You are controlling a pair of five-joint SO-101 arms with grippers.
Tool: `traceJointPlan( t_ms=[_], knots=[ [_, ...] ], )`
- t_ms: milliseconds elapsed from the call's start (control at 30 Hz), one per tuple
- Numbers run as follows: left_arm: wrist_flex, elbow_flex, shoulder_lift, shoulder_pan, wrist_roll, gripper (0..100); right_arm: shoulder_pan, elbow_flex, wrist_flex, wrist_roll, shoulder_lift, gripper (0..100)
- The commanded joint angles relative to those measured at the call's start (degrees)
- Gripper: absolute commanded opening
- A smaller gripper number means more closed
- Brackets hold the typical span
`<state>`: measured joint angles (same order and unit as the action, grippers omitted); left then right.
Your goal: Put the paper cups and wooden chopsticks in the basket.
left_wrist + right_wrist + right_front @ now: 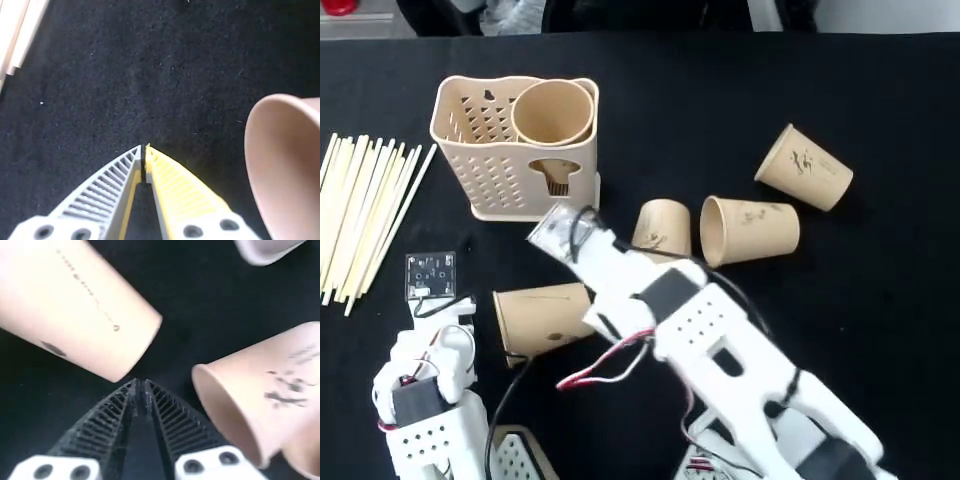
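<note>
The black bench point(880, 80) carries all the things. Toward its back left stands a beige slotted basket point(485, 165), and an upright cup point(553, 110) sits in the basket's right compartment. The wooden chopsticks point(365, 215) lie in a loose bundle on the bench left of the basket, apart from it.

Four other paper cups lie tipped on their sides outside the basket. The front cup point(545, 318) lies in front of the basket. The middle cup point(662, 228) and the wide-mouthed cup point(750, 230) lie close together right of the basket. The far cup point(805, 167) lies farther right and back. The left hand's small camera board shows between the chopsticks and the front cup.

The left hand point(145, 148) is closed, its grey and yellow fingers meeting at the tips with nothing between them. It is low over bare bench, with the open mouth of the front cup point(285, 165) just beside it and the chopstick ends point(15, 30) well off.

The right arm point(720, 350) stretches across the bench toward the basket. The right hand point(140, 385) is also closed and empty, with its black fingers tip to tip. One tipped cup point(75, 300) lies just past its tips, and another tipped cup point(260, 390) lies beside it with its mouth open. Which of the four these two are cannot be told.
</note>
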<state>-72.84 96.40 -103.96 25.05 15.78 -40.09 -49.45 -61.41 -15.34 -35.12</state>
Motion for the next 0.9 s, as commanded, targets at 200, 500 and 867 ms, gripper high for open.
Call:
traceJointPlan(
  t_ms=[200, 500, 867],
  knots=[
    [-0.3, 1.0, -0.3, -0.3, 0.3, 3, -10.2, 1.5, 0.1, 5.5, -9.9, 1.2],
    [-0.3, 1.0, -0.3, -0.3, 0.3, 3, -20.9, -1.9, 24.5, 12.6, -3.5, 1.2],
    [-0.3, 1.0, -0.3, -0.3, 0.3, 3, -22.4, 7.0, 35.8, 12.4, 18.4, 12.4]
  ],
)
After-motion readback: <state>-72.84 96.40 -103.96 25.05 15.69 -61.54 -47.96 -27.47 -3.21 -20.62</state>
